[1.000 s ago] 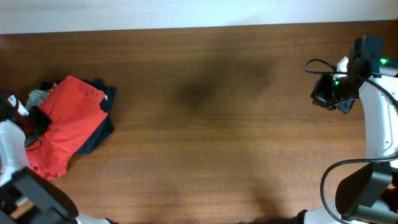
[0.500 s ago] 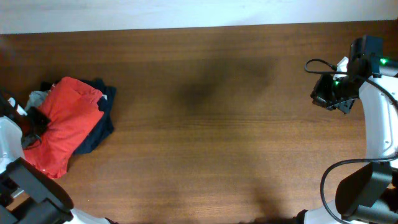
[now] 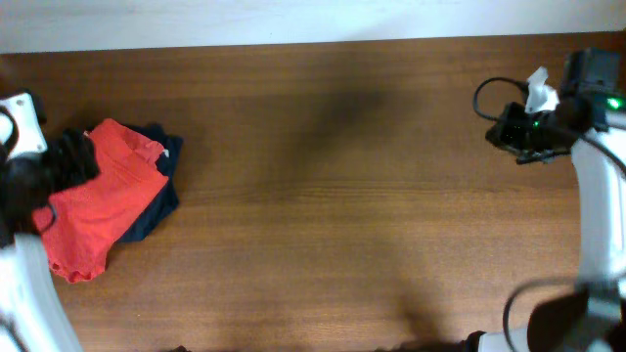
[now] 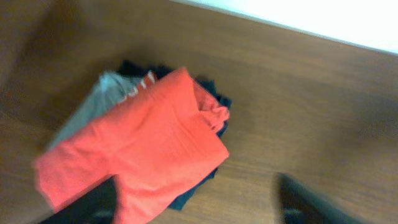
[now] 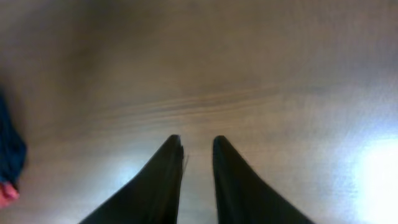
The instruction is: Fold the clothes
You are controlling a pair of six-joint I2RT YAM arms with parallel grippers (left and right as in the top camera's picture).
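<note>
The clothes (image 3: pixel 98 200), an orange-red T-shirt, lie folded with the plain side up on a small pile at the table's left end. In the left wrist view the shirt (image 4: pixel 149 143) fills the middle. My left gripper (image 3: pixel 61 166) hovers over the shirt's left edge. It is open: its dark fingers (image 4: pixel 87 202) stand wide apart at the bottom of that view, and the left gripper (image 4: pixel 189 190) holds nothing. My right gripper (image 3: pixel 518 132) is far off at the right end. In its wrist view the right gripper (image 5: pixel 198 142) is open by a narrow gap over bare wood.
Under the shirt lie a folded navy garment (image 3: pixel 161 196), a grey one (image 4: pixel 93 102) and a red piece with white letters (image 4: pixel 135 93). The table's far edge (image 3: pixel 293 41) meets a white wall. A scrap of navy cloth (image 5: pixel 9 149) shows at the right wrist view's left edge.
My left gripper has opened wide, let go of the shirt and moved toward the table's far side. The shirt has settled onto the pile. My right fingers have parted slightly.
</note>
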